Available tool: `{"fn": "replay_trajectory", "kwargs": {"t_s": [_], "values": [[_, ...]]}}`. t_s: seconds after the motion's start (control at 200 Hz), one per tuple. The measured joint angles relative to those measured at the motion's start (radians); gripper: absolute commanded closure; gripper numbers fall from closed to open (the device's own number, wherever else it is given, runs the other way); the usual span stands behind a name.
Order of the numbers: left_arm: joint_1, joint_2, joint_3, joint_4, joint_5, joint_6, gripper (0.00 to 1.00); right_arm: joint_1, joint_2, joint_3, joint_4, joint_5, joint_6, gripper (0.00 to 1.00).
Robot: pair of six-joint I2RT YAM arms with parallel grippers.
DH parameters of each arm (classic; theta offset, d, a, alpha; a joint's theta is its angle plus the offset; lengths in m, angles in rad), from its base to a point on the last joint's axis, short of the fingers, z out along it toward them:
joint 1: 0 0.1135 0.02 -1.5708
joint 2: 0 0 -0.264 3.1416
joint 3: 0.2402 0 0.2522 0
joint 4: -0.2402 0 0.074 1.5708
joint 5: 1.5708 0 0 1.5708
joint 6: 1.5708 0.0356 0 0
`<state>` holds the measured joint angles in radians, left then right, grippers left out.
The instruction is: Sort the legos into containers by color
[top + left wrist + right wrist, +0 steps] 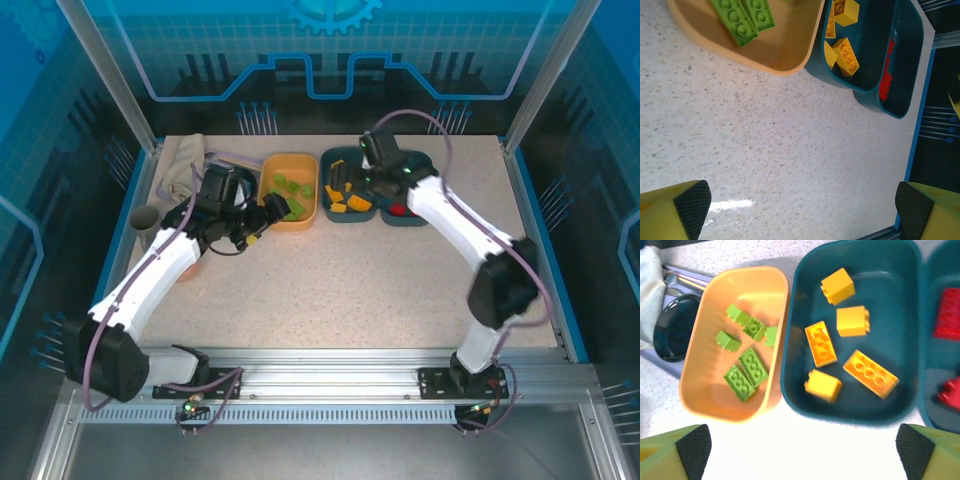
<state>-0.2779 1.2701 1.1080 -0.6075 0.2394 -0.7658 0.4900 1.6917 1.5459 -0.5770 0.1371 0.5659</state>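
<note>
Along the far edge of the table (350, 285) three tubs sit side by side. The orange tub (710, 385) holds the green legos (747, 372), the middle tub (890, 305) the yellow legos (821, 344), and the right tub (937, 355) the red legos (946, 312). Every brick I can see lies with its own colour, so the sorting looks done. The left gripper (802, 202) hangs over bare table near the tubs, and the right gripper (802, 446) over their near rims. Both are spread wide and carry nothing, likely because nothing is left to pick.
</note>
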Motion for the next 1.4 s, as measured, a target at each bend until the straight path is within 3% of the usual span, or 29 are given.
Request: {"fn": "replay_trajectory", "kwargs": {"t_s": [0.14, 0.29, 0.43, 0.535, 0.695, 0.905, 1.045, 1.22, 1.401], "values": [[-0.007, -0.103, -0.058, -0.071, -0.095, 0.066, 0.01, -0.044, -0.24, -0.256, -0.015, 0.061, -0.002, 0.0], [-0.014, -0.224, -0.132, -0.134, -0.375, 0.089, 0.01, -0.111, -0.425, -0.426, -0.07, 0.168, -0.009, 0.0], [-0.014, -0.385, -0.357, 0.012, -0.598, 0.179, 0.01, -0.221, -0.592, -0.641, 0.071, 0.274, -0.121, 0.0], [0.005, -0.391, -0.485, 0.126, -0.686, 0.294, 0.01, -0.236, -0.657, -0.84, 0.243, 0.325, -0.262, 0.0], [0.075, -0.277, -0.544, 0.299, -0.698, 0.457, 0.01, -0.249, -0.609, -0.986, 0.447, 0.328, -0.414, 0.0], [0.141, -0.016, -0.545, 0.597, -0.678, 0.612, 0.01, -0.338, -0.448, -1.084, 0.791, 0.26, -0.484, 0.0], [0.185, 0.109, -0.541, 0.804, -0.646, 0.643, 0.01, -0.383, -0.327, -1.088, 0.967, 0.177, -0.516, 0.0], [0.214, 0.235, -0.51, 0.948, -0.589, 0.687, 0.01, -0.42, -0.229, -1.097, 1.162, 0.091, -0.518, 0.0], [0.235, 0.248, -0.546, 1.075, -0.525, 0.706, 0.01, -0.42, -0.197, -1.126, 1.268, 0.034, -0.531, 0.0]]}}
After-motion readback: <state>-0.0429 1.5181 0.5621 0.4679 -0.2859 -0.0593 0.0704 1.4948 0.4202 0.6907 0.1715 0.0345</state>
